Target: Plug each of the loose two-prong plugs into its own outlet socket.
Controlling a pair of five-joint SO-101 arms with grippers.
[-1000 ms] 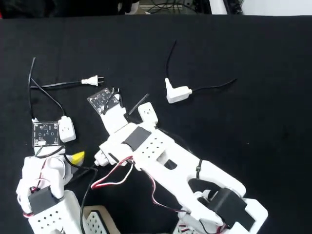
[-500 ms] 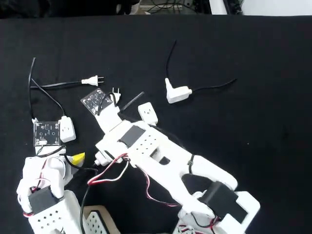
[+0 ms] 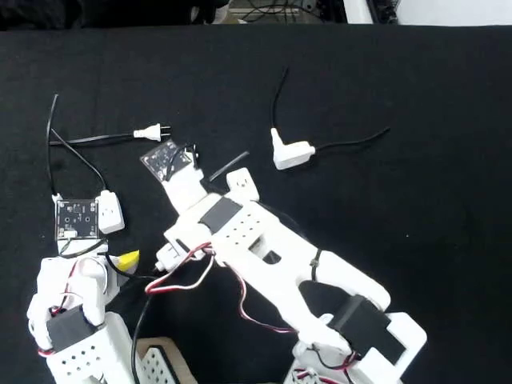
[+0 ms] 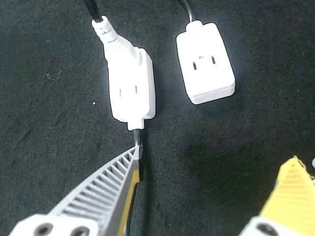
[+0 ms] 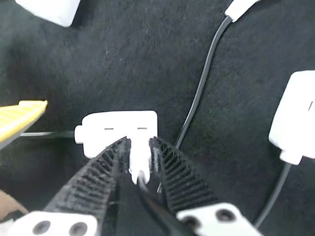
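Plug (image 5: 139, 162) sits clenched in the right tool (image 5: 139, 142), touching a white socket (image 5: 118, 129) on the black table (image 3: 416, 96). A loose plug (image 3: 152, 132) lies near. The left tool (image 4: 215, 155) hangs open by a second socket (image 4: 132, 83) and a third socket (image 4: 205, 61).

no text, label or number can be read (the outlet sockets (image 4: 132, 88) bear only slots).

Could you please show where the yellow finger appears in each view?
High view: yellow finger lower left, below a white outlet.
Left wrist view: yellow finger opposite grey finger, near that outlet.
Right wrist view: yellow finger pointing toward outlet by right gripper.
Shared landmark: black table.
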